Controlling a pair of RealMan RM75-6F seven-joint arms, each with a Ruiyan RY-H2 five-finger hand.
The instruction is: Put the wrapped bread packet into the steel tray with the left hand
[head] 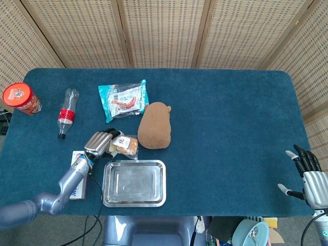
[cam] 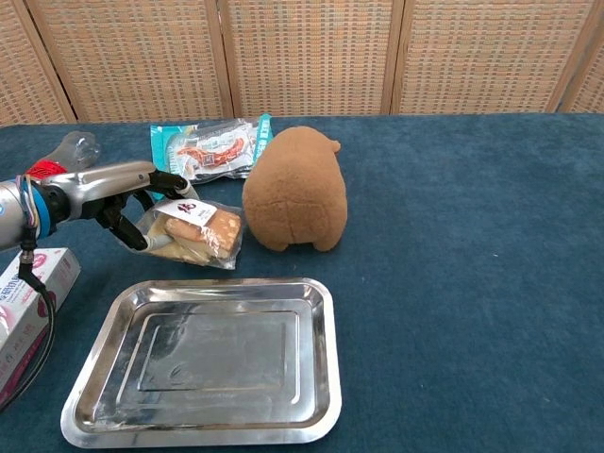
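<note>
My left hand (head: 100,143) (cam: 135,203) grips the wrapped bread packet (head: 125,146) (cam: 195,235), a clear bag with a white label, and holds it just above the cloth. The packet hangs beside the far left corner of the steel tray (head: 134,183) (cam: 208,360), which sits near the table's front edge with nothing in it. My right hand (head: 309,172) shows only in the head view, at the front right corner of the table, fingers spread and holding nothing.
A brown plush toy (head: 155,125) (cam: 293,188) lies just right of the packet. Behind it is a teal snack bag (head: 123,98) (cam: 209,144). A plastic bottle (head: 66,112), a red can (head: 21,98) and a white-pink box (cam: 24,310) occupy the left side.
</note>
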